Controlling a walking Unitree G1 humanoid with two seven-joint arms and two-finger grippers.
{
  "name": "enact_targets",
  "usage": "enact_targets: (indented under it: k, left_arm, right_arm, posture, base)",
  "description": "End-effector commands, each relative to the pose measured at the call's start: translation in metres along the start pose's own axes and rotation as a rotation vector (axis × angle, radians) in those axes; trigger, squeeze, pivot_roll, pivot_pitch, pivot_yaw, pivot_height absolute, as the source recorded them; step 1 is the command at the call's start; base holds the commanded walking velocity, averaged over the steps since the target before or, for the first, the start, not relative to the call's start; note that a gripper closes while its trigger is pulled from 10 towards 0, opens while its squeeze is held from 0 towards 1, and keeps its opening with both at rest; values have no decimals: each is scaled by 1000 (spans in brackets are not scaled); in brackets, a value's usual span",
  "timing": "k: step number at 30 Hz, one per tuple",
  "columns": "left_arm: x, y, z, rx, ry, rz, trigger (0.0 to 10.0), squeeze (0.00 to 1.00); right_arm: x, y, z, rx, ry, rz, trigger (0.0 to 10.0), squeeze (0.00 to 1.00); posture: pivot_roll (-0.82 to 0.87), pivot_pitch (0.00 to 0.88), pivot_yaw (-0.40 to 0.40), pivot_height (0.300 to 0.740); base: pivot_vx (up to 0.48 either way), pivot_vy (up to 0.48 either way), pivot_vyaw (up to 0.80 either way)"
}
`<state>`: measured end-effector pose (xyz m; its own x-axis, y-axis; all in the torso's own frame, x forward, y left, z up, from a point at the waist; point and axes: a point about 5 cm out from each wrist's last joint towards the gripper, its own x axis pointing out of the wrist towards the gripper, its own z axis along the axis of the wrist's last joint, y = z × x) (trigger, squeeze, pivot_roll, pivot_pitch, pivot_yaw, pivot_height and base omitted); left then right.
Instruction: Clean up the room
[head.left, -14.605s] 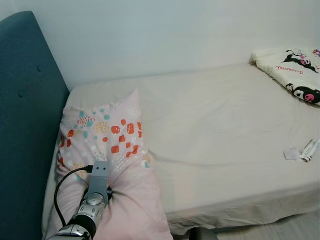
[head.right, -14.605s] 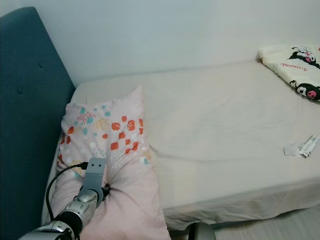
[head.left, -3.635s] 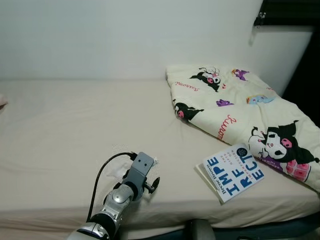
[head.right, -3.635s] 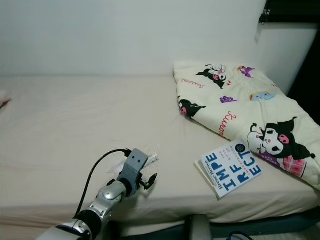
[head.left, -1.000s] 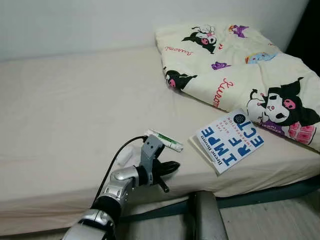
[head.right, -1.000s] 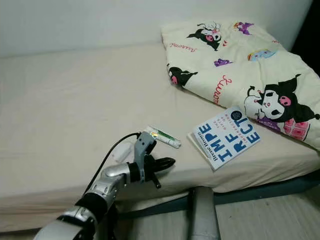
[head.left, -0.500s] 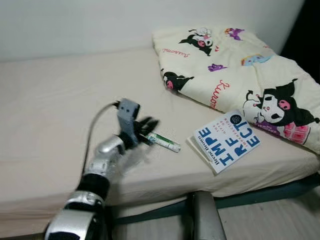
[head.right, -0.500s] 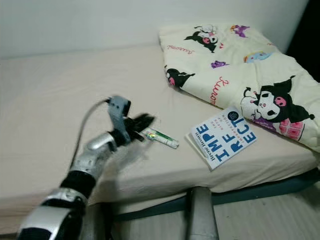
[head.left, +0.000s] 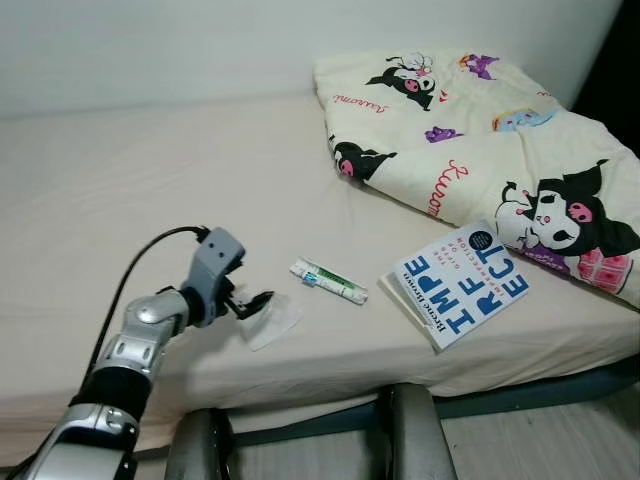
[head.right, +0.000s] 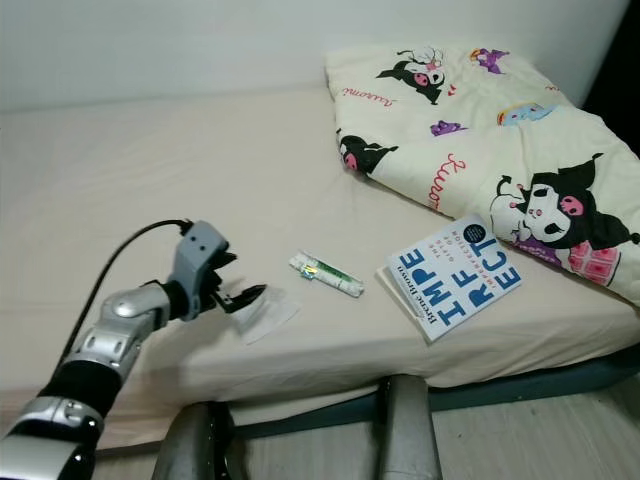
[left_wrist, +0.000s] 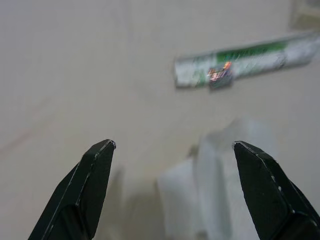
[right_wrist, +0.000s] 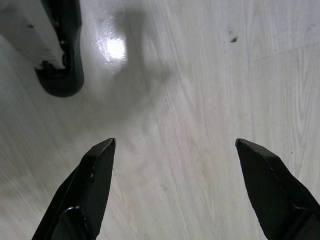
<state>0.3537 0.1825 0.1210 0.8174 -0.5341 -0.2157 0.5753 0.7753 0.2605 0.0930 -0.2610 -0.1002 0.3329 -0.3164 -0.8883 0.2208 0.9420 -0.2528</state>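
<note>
left gripper (head.left: 252, 300) spread wide over a scrap of clear plastic wrapper (head.left: 270, 320) near the front edge of the bed (head.left: 120, 200)

the film is thin and flat, so the fingers may slide over it or pinch the sheet; the green-striped tube (head.left: 328, 281) lies just beside it. half a second ago the gripper hung over that tube. the right gripper (right_wrist: 172, 150) hangs open above the floor.

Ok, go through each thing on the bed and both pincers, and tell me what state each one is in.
Left pincer: open, at the clear plastic wrapper.
Right pincer: open, idle above the wooden floor.
Crumpled clear plastic wrapper: lying loose on the bed.
Green-and-white tube: lying flat.
Blue-and-white book: closed, face up.
Cartoon-print blanket: folded, bunched.
</note>
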Motion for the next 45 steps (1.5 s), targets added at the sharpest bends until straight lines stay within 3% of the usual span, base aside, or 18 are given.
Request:
enact_targets:
  k: [1, 7, 8, 13, 14, 15, 16, 20, 23, 28, 33, 34, 37, 39, 42, 43, 44, 45]
  left_arm:
    - [1, -7, -16, -22, 49, 30, 10000, 0]
    - [15, -47, -28, -211, 82, -47, 10000, 0]
    - [21, -68, -32, -285, 92, -124, 10000, 0]
    - [29, -89, -41, -276, 137, -134, 10000, 0]
    - [30, -90, -42, -269, 148, -115, 8706, 0]
    - [30, -90, -42, -269, 148, -115, 8706, 0]
    - [32, -86, -44, -252, 160, -35, 0, 0]
    - [32, -83, -44, -239, 167, 16, 0, 0]
    - [29, -69, -48, -127, 211, 159, 0, 0]
    - [26, -66, -51, -76, 240, 191, 0, 0]
    - [20, -63, -60, 36, 292, 203, 0, 0]
    - [18, -63, -65, 49, 307, 207, 0, 0]
    - [17, -64, -66, 52, 313, 209, 0, 0]
    - [17, -64, -68, 56, 320, 215, 0, 0]
    - [16, -64, -69, 57, 324, 226, 0, 0]
    - [16, -65, -70, 59, 327, 231, 0, 0]
    - [16, -65, -70, 59, 327, 231, 0, 0]
    - [17, -66, -70, 62, 329, 235, 0, 0]
  right_arm:
    - [-1, -3, -10, 41, 33, -13, 10000, 0]
    - [-1, -9, -8, 55, 28, -29, 10000, 0]
    - [-1, -10, -8, 54, 28, -30, 10000, 0]
    - [-1, -10, -7, 49, 27, -30, 10000, 0]
    - [-1, -10, -6, 49, 26, -30, 10000, 0]
    - [-1, -10, -6, 49, 26, -30, 10000, 0]
    - [0, -10, -4, 55, 17, -32, 10000, 0]
    - [0, -11, -2, 59, 10, -35, 10000, 0]
    - [1, -21, 10, 87, -34, -58, 10000, 0]
    - [1, -31, 23, 125, -81, -81, 10000, 0]
    - [-6, -83, 64, 172, -230, -242, 10000, 0]
    - [-17, -123, 80, 170, -265, -401, 10000, 0]
    - [-23, -139, 87, 176, -282, -468, 10000, 0]
    - [-40, -166, 113, 253, -408, -537, 10000, 0]
    - [-65, -169, 172, 343, -729, -407, 10000, 0]
    - [-81, -158, 203, 346, -882, -287, 10000, 0]
    - [-81, -158, 203, 346, -882, -287, 10000, 0]
    - [-109, -119, 251, 313, -1093, -20, 10000, 0]
  posture:
    - [-45, 181, 44, 506]
    - [-60, 177, 41, 506]
    - [-66, 176, 40, 506]
    - [-72, 173, 37, 506]
    - [-73, 172, 37, 506]
    - [-73, 172, 37, 506]
    - [-77, 172, 39, 506]
    - [-77, 172, 39, 506]
    - [-86, 168, 41, 506]
    - [-93, 165, 39, 506]
    - [-106, 161, 35, 506]
    - [-110, 160, 35, 506]
    - [-113, 158, 32, 506]
    - [-113, 157, 31, 506]
    - [-121, 155, 34, 506]
    - [-123, 154, 34, 506]
    - [-123, 154, 34, 506]
    - [-119, 149, 30, 506]
  base:
    - [0, 0, 0]
    - [0, 0, 0]
    - [0, 0, 0]
    - [0, 0, 0]
    - [0, 0, 0]
    - [0, 0, 0]
    - [0, 0, 0]
    - [0, 0, 0]
    - [0, 0, 0]
    - [0, 0, 0]
    - [0, 0, 0]
    - [0, 0, 0]
    - [0, 0, 0]
    - [0, 0, 0]
    - [0, 0, 0]
    - [0, 0, 0]
    - [0, 0, 0]
    - [0, 0, 0]
